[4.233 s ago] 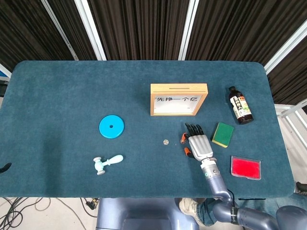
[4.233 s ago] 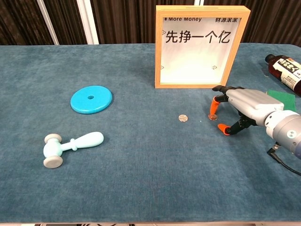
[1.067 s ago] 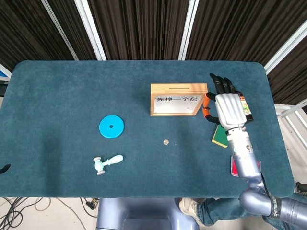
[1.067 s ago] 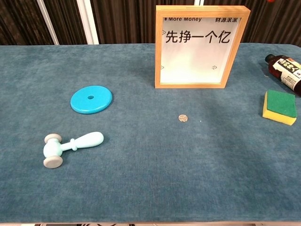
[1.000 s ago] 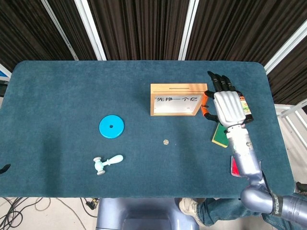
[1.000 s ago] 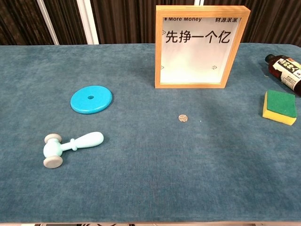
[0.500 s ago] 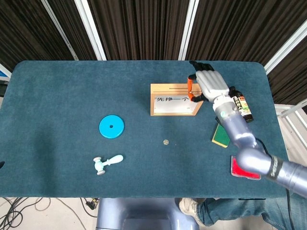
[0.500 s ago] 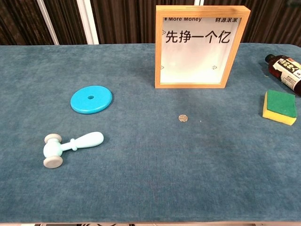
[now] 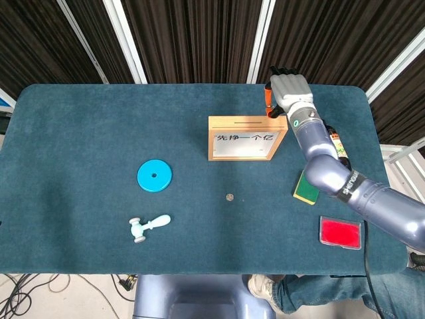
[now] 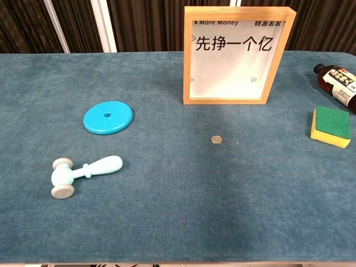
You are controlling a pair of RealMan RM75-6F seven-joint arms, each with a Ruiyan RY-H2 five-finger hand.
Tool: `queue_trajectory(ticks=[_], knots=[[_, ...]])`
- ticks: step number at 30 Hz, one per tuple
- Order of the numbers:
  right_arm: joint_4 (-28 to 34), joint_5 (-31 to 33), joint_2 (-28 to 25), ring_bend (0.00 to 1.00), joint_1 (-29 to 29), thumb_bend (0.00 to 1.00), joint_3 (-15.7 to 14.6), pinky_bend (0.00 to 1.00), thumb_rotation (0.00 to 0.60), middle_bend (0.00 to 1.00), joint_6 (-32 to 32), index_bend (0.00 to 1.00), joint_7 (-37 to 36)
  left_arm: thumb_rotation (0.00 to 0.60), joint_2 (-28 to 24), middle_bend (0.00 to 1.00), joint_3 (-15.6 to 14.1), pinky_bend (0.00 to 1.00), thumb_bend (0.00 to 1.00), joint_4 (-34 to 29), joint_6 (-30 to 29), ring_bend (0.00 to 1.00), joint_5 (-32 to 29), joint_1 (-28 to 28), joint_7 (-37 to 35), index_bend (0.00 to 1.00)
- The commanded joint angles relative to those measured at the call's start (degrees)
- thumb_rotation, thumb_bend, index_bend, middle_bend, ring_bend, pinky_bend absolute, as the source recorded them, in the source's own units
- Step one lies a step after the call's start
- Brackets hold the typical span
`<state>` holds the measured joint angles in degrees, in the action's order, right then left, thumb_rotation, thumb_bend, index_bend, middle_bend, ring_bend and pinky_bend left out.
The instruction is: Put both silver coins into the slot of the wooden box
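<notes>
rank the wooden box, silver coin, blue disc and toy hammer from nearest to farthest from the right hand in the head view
From the right hand:
1. wooden box, just below-left of it
2. silver coin, in front of the box
3. blue disc, left of centre
4. toy hammer, nearer the front edge

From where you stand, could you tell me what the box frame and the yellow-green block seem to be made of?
The box frame looks like pale, smooth-finished wood, with a warm tan colour and squared edges. The yellow-green block looks like a kitchen sponge: soft yellow foam under a matte green scouring layer.
</notes>
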<state>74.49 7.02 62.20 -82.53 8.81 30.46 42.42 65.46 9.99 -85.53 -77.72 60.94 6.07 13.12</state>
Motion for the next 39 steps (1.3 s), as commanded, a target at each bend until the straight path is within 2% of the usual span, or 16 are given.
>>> queue_trajectory(ticks=[1, 17, 26, 39], knots=[[-2.07, 4.15, 1.50, 0.00, -2.47, 0.61, -3.24, 0.00, 0.600, 0.02, -2.53, 0.69, 1.06, 0.600, -0.11, 0.00, 0.23, 0.00, 0.04, 0.19, -0.08, 0.00, -0.31, -0.10, -0.42, 0.00], [-5.22, 11.12, 3.86, 0.00, -8.73, 0.61, -10.63, 0.00, 0.600, 0.02, -9.14, 0.69, -4.73, 0.600, -1.07, 0.00, 0.23, 0.00, 0.04, 0.17, -1.09, 0.00, 1.19, -0.80, -3.30, 0.00], [-6.59, 11.57, 4.01, 0.00, -10.98, 0.61, -14.71, 0.00, 0.600, 0.01, -12.28, 0.65, -9.29, 0.600, -1.43, 0.00, 0.24, 0.00, 0.04, -0.43, -1.11, 0.00, 1.23, -0.88, -3.46, 0.00], [-6.54, 8.63, 4.18, 0.00, -14.34, 0.61, -20.41, 0.00, 0.600, 0.01, -14.00, 0.59, -16.96, 0.600, -1.57, 0.00, 0.20, 0.00, 0.04, -0.55, -1.10, 0.00, 1.12, -0.99, -3.74, 0.00]])
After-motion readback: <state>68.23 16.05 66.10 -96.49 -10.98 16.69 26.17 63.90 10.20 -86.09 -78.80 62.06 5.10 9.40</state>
